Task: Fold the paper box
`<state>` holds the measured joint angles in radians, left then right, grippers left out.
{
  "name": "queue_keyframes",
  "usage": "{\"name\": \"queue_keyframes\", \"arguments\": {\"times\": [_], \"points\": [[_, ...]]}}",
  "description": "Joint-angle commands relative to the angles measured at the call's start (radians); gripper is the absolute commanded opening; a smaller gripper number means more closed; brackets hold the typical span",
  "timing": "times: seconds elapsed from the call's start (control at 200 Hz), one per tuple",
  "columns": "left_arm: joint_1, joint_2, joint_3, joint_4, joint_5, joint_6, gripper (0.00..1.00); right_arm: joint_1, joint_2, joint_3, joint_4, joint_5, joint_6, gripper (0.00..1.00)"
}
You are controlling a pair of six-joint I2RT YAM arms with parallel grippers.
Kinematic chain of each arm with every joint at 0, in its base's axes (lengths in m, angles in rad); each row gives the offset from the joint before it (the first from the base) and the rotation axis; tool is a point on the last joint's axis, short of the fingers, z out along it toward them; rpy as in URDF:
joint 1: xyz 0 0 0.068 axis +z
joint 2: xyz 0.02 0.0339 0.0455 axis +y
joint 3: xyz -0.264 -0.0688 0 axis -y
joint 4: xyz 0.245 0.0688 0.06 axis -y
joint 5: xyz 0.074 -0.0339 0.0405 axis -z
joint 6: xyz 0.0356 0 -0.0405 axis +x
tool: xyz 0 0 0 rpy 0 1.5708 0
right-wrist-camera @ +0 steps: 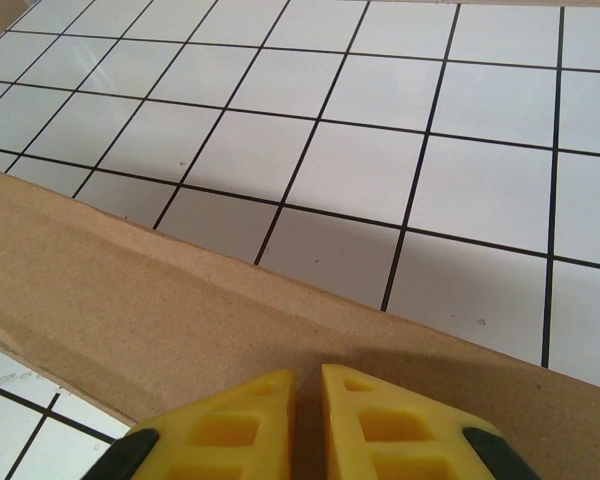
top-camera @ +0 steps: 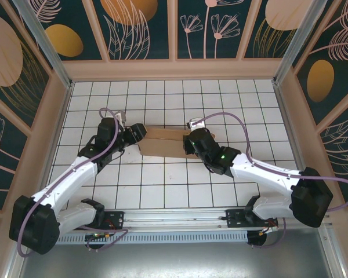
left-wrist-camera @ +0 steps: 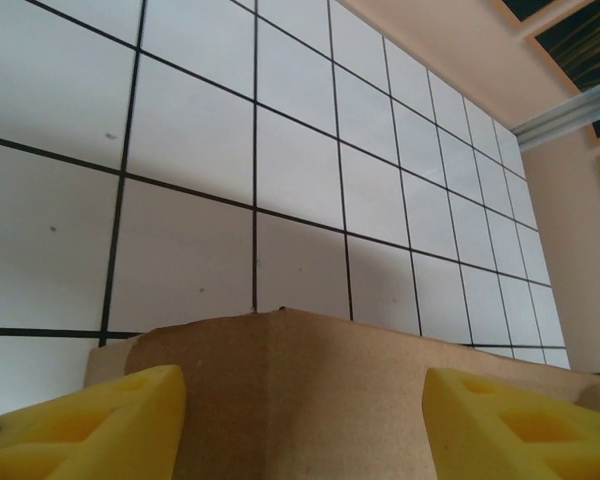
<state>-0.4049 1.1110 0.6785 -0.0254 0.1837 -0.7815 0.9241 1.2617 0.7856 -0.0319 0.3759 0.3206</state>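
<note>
**Position of the workpiece.** The paper box [top-camera: 162, 143] lies on the tiled bench [top-camera: 162, 185], near its centre and between the two arms. In the top view its long axis runs left to right, across the robot's front. The cardboard is only partly formed. The wrist views show raised panels but no closed lid.

**Left hand.** The left hand [top-camera: 136, 132] sits at the left end of the box. Its fingers [left-wrist-camera: 100, 420] stand wide apart, with a cardboard panel rising between them. Neither finger appears to touch that panel, so nothing is held.

**Right hand.** The right hand [top-camera: 191, 141] sits at the right end of the box. Its fingers [right-wrist-camera: 380, 420] are drawn narrow, with only a sliver of gap between them, and their tips are at a long cardboard strip. It cannot be told whether a fold is pinched in that gap.

**Governing relation.** Each hand covers one end of the long axis, and both are about equally near. The left hand straddles its panel, so its next move is probably to close inward across the short axis. The right end probably needs to be kept steady while it does so.
</note>
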Motion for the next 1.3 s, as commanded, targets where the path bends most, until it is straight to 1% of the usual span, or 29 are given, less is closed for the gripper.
{"name": "queue_keyframes", "arguments": {"times": [0.0, 0.075, 0.225, 0.42, 0.48, 0.55, 0.651, 0.746, 0.961, 1.056, 1.101, 1.186, 1.296], "points": [[0.002, 0.027, -0.03, 0.105, 0.118, -0.041, 0.63, 0.021, 0.06, -0.033, -0.151, -0.053, 0.031, 0.16], [0.001, 0.03, -0.045, 0.132, 0.14, -0.055, 0.6, 0.021, 0.068, -0.034, -0.148, -0.052, 0.032, 0.16], [0.001, 0.022, -0.077, 0.148, 0.112, -0.051, 0.54, 0.025, 0.073, -0.052, -0.124, -0.042, 0.035, 0.16], [0.001, 0.044, -0.088, 0.185, 0.148, -0.059, 0.47, 0.037, 0.059, -0.046, -0.14, -0.037, 0.038, 0.17], [0.001, 0.037, -0.087, 0.178, 0.136, -0.057, 0.46, 0.036, 0.039, -0.042, -0.145, -0.036, 0.037, 0.19], [0.001, 0.033, -0.089, 0.163, 0.118, -0.047, 0.45, 0.03, 0.01, -0.034, -0.146, -0.048, 0.032, 0.25], [0.001, 0.032, -0.092, 0.136, 0.096, -0.034, 0.44, 0.027, -0.023, -0.015, -0.14, -0.085, 0.025, 0.32], [0.001, 0.027, -0.099, 0.122, 0.077, -0.023, 0.44, 0.027, -0.055, -0.002, -0.126, -0.117, 0.018, 0.33], [0.001, 0.036, -0.096, 0.091, 0.032, 0.003, 0.45, 0.021, -0.062, 0.069, -0.172, -0.119, 0.012, 0.36], [0.001, 0.044, -0.09, 0.088, 0.02, 0.004, 0.45, -0.004, -0.087, 0.105, -0.209, -0.128, 0.031, 0.41], [0.001, 0.048, -0.085, 0.088, 0.02, 0.004, 0.45, -0.026, -0.105, 0.117, -0.233, -0.134, 0.053, 0.42], [0.001, 0.052, -0.079, 0.087, 0.02, 0.002, 0.45, -0.085, -0.144, 0.125, -0.288, -0.146, 0.11, 0.46], [0.001, 0.047, -0.079, 0.09, 0.02, 0.002, 0.45, -0.159, -0.189, 0.114, -0.375, -0.157, 0.198, 0.53]]}}
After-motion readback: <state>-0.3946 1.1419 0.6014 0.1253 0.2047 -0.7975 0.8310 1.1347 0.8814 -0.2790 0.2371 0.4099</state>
